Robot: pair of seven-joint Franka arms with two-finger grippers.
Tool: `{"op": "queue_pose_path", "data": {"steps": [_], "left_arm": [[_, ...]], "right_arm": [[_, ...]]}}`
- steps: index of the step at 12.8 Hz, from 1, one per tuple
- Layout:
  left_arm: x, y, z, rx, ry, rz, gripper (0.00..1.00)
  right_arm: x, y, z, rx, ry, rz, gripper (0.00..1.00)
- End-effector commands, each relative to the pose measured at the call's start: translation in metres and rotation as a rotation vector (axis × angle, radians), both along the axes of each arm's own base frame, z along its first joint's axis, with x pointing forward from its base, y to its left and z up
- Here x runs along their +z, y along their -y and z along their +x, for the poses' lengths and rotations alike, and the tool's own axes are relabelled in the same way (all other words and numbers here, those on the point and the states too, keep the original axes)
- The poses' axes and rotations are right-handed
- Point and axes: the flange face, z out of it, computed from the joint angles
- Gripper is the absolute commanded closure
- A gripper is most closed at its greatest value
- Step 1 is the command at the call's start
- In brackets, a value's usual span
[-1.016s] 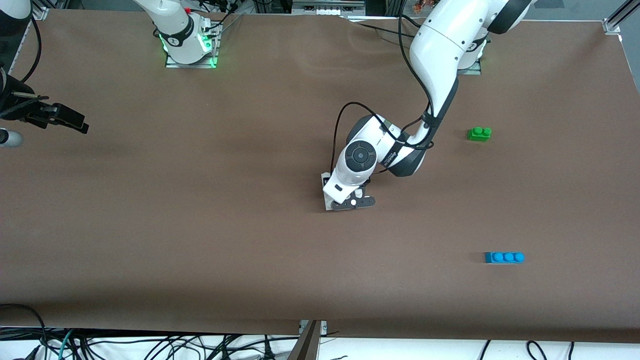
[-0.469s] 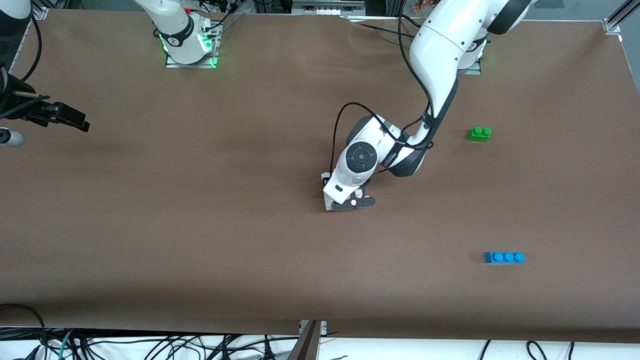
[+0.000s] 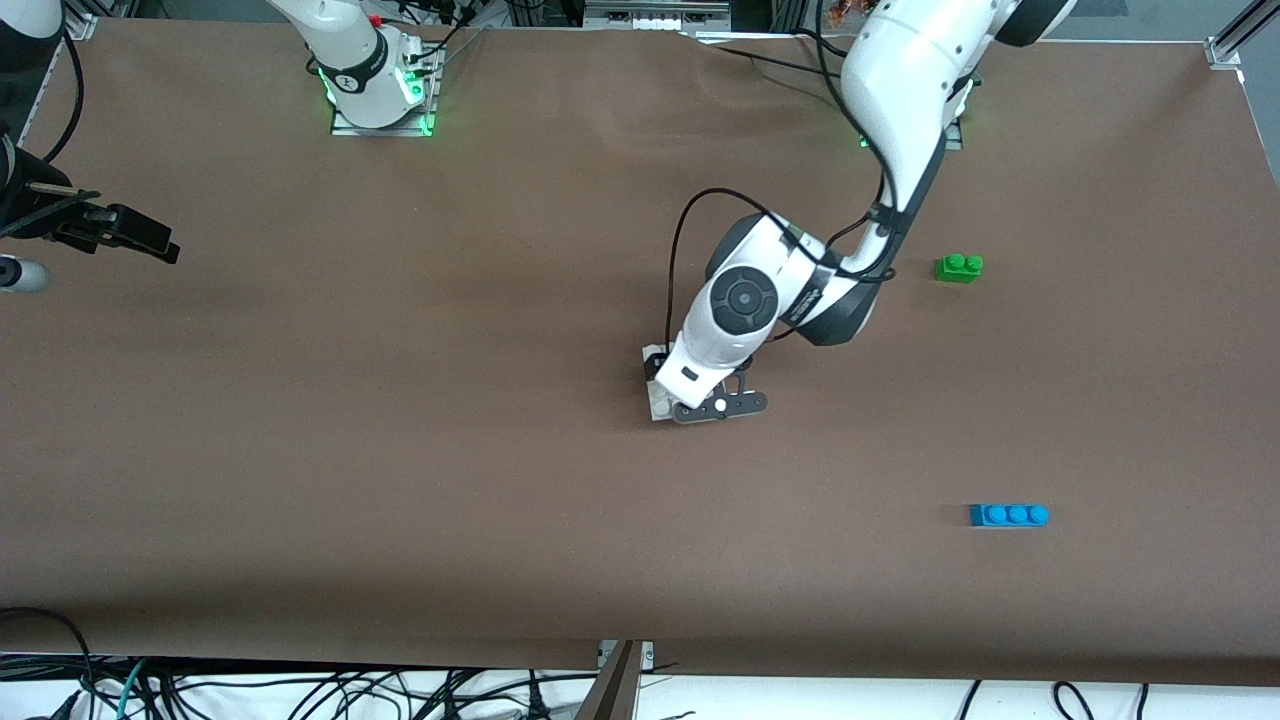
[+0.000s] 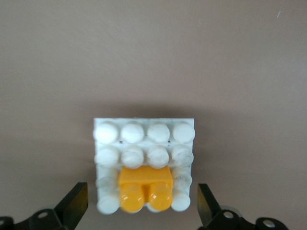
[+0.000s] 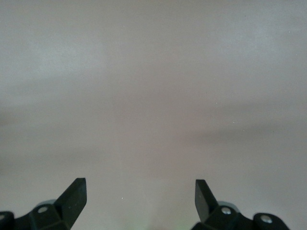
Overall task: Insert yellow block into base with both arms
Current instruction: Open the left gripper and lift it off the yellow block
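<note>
The right hand waits, fingers spread and empty, over the worktop at the right arm's end. Mid-worktop, the left hand hangs wide open above the base, holding nothing. The yellow block sits one row in from the base's edge, studs up, its long axis along that edge. If only half seated, a brush from a lifting finger could tip it or shift the base.
</note>
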Motion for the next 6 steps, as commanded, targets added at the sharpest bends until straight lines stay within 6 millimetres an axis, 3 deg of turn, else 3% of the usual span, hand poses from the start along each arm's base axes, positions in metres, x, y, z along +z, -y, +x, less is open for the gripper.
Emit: {"op": "queue_pose_path", "data": {"steps": [1,4,6], "left_arm": [[0.056,-0.052,-0.013,0.048,-0.012,-0.008,0.00],[0.127,-0.110,-0.012,0.039,-0.023,-0.006,0.00],[0.168,-0.168,-0.017,-0.048,-0.036,-0.004,0.00]], "right_arm": [[0.002,0.000,-0.001,-0.010,-0.005,0.000,0.00],[0.002,0.000,-0.001,-0.015,-0.005,0.000,0.00],[0.002,0.000,-0.001,-0.016,-0.005,0.000,0.00]]}}
